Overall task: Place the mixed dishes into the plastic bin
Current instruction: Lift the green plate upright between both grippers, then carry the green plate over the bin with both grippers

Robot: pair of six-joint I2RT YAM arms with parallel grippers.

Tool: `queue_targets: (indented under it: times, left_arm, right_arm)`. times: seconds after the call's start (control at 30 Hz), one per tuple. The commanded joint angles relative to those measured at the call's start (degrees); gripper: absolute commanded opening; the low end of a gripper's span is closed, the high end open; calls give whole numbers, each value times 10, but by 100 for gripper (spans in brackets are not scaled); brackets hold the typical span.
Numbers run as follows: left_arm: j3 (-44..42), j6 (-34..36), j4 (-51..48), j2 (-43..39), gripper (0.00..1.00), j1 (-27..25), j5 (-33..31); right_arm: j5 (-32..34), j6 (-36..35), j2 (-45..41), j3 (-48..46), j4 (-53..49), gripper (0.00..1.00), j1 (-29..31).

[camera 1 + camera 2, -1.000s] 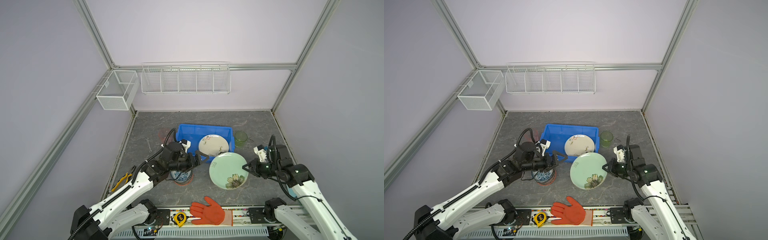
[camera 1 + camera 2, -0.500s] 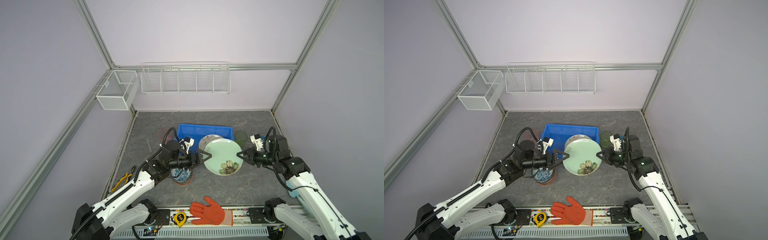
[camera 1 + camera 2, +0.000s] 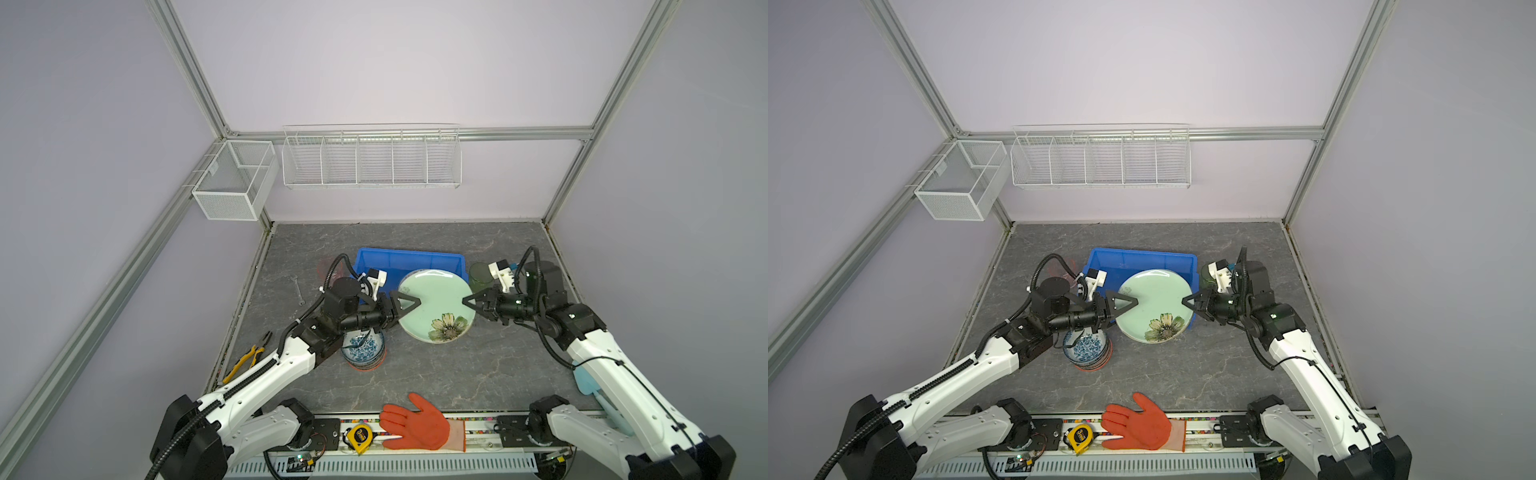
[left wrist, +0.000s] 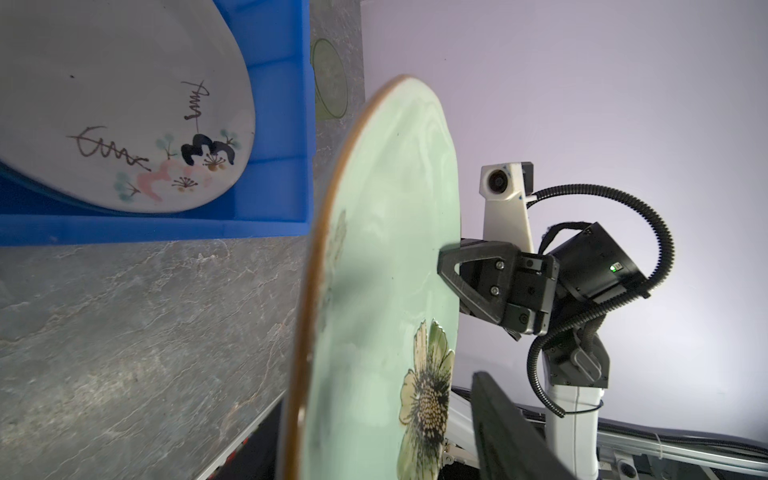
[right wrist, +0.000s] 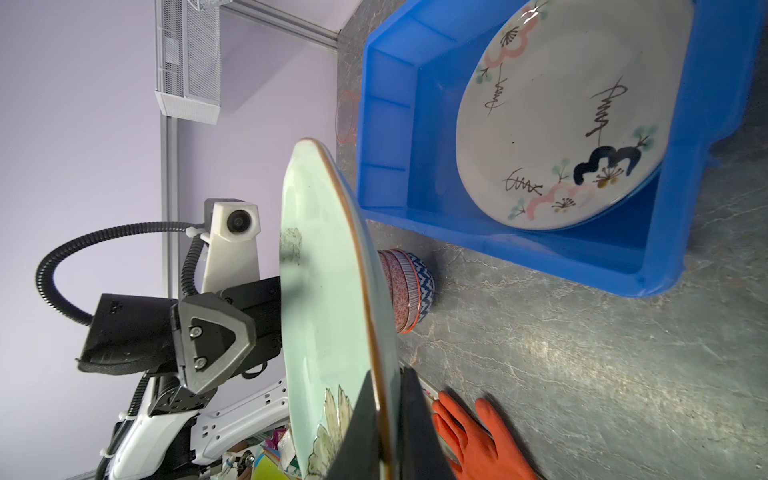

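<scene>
The right claw (image 3: 467,300) was clamped on the right rim of the mint green plate (image 3: 436,303); the right wrist view showed its dark fingers (image 5: 361,428) pinching the rim from both faces. The left claw (image 3: 409,306) sat astride the opposite rim with its jaws apart. In the left wrist view, one of its fingers (image 4: 503,432) stood clear of the plate's flowered face.

The plate hung between the two claws above the surface (image 3: 457,374). In both top views it overlapped the near right corner of the blue plastic bin (image 3: 409,259). The bin stood in the middle of the surface, toward the far edge, and a floral cream plate (image 5: 561,112) leaned inside it.

A stack of patterned bowls (image 3: 363,351) stood on the surface under the left arm's wrist, near the bin's near left corner. A green cup (image 3: 478,276) stood just beside the bin's right end, and a pink cup (image 5: 347,118) just beside its left end.

A wrench (image 3: 297,286) and pliers (image 3: 247,361) lay toward the left edge. An orange glove (image 3: 415,424) and a yellow tape measure (image 3: 359,435) lay at the near edge.
</scene>
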Motion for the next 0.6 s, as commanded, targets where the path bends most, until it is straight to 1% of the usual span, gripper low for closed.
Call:
queue_targets:
  times: [0.0,0.2,0.3,0.57]
  left_arm:
    - [-7,-21,37,-2,48,3,-5]
    - [-13,-33,52,1,27,7,-7]
    - [-14,-36,54,1,18,8,-8]
    - [-18,-36,51,-3,0,12,-7]
  right_arm:
    - [-33,18,-4,22,65,6,6]
    - [-32,17,-2,22,66,6,7]
    - [-31,15,-1,21,65,6,8]
    - [-21,6,-6,24,49,6,9]
